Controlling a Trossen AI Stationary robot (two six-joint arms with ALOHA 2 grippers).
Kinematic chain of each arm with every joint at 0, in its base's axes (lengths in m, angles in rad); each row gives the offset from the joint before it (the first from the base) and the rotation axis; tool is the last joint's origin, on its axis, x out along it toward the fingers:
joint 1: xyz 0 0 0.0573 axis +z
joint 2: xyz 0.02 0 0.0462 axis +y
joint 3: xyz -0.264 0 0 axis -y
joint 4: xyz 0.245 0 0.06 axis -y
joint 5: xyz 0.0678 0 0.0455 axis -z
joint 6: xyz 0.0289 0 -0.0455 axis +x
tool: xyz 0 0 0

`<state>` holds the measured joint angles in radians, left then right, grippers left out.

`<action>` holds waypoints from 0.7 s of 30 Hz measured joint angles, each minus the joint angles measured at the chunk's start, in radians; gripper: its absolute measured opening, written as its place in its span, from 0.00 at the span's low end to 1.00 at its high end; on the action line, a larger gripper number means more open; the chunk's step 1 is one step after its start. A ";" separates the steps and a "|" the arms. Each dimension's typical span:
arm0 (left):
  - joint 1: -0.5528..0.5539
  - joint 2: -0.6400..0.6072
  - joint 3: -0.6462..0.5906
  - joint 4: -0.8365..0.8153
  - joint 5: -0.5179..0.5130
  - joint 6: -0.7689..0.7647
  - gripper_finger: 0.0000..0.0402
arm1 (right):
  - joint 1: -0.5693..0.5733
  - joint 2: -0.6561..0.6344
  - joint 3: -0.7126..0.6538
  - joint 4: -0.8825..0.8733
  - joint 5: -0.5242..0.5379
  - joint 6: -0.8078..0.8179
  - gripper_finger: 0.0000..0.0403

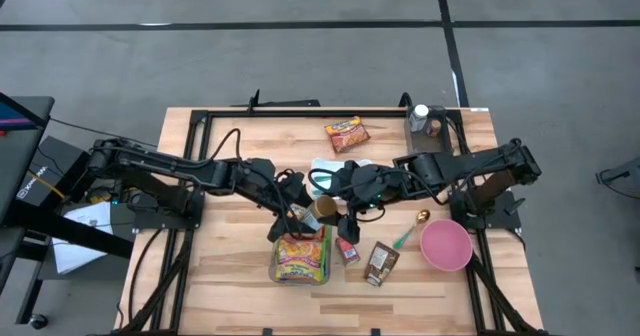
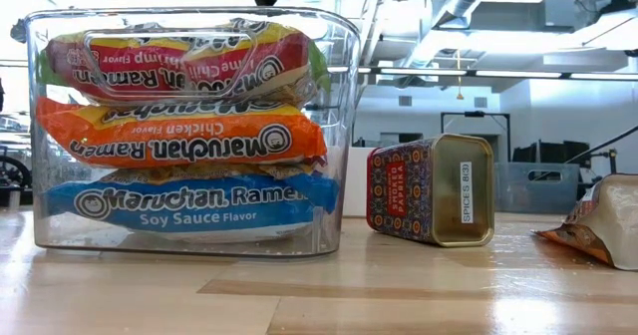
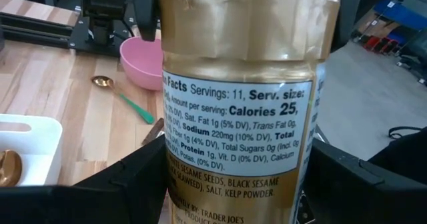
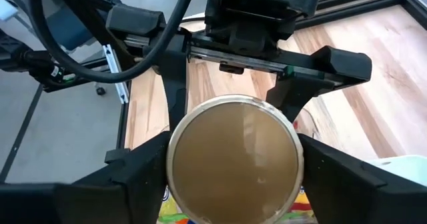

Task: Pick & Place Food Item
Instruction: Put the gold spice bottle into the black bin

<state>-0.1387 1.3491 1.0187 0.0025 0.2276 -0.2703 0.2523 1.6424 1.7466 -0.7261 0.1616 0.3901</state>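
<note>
At the centre of the high view, both grippers meet on one gold seasoning jar (image 1: 326, 210). The left gripper (image 1: 308, 213) has its fingers (image 3: 127, 184) clamped on the jar's sides. The right gripper (image 1: 340, 214) closes its fingers (image 4: 133, 174) on it from the opposite side. The jar is held off the tabletop (image 1: 240, 276) with its long axis steeply tilted, one flat round end facing the right wrist camera. It hangs just above the clear bin of ramen packets (image 1: 298, 259). Lower right lie a spice tin (image 1: 347, 249), a spoon (image 1: 412, 228) and a pink bowl (image 1: 446, 246).
</note>
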 joint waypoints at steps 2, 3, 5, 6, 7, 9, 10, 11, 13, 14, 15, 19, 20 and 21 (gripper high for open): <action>0.000 0.000 0.000 0.001 0.000 -0.002 0.68 | 0.000 0.000 0.000 0.000 0.000 0.004 0.67; 0.000 0.000 0.000 0.002 0.000 -0.002 0.68 | 0.000 0.000 0.000 -0.001 0.000 0.008 0.67; 0.000 0.000 0.000 0.003 0.001 -0.003 0.70 | -0.001 -0.001 0.000 -0.001 0.000 0.011 0.67; 0.000 0.000 0.000 0.003 0.001 -0.003 0.72 | -0.001 -0.001 0.000 -0.001 0.000 0.014 0.67; 0.000 0.000 0.000 0.003 0.002 -0.001 0.74 | -0.001 -0.001 0.000 -0.003 0.001 0.017 0.67; 0.000 0.000 0.000 0.004 0.001 0.006 0.79 | -0.002 -0.001 0.000 -0.009 0.000 0.022 0.67; 0.004 0.000 0.000 -0.001 0.001 0.011 0.81 | -0.002 -0.001 0.000 -0.012 0.002 0.024 0.67; 0.008 -0.001 0.001 -0.013 0.000 0.022 0.83 | -0.002 -0.001 -0.001 -0.023 0.003 0.030 0.67; 0.015 -0.002 0.002 -0.040 -0.013 0.035 0.86 | -0.006 -0.001 -0.001 -0.050 0.003 0.037 0.67; 0.022 -0.003 0.002 -0.056 -0.016 0.048 0.87 | -0.007 -0.001 -0.001 -0.064 0.003 0.041 0.67; 0.029 -0.006 0.002 -0.074 -0.018 0.060 0.88 | -0.009 -0.001 -0.001 -0.080 0.004 0.045 0.67; 0.070 -0.039 0.002 -0.151 -0.048 0.115 0.89 | -0.013 -0.009 -0.001 -0.154 0.029 0.066 0.67; 0.083 -0.051 0.002 -0.163 -0.061 0.132 0.89 | -0.013 -0.014 -0.001 -0.178 0.040 0.076 0.67; 0.097 -0.069 0.002 -0.198 -0.067 0.142 0.89 | -0.014 -0.021 -0.001 -0.206 0.054 0.087 0.67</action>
<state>-0.0421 1.2803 1.0207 -0.1950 0.1602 -0.1278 0.2385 1.6211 1.7454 -0.9323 0.2159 0.4767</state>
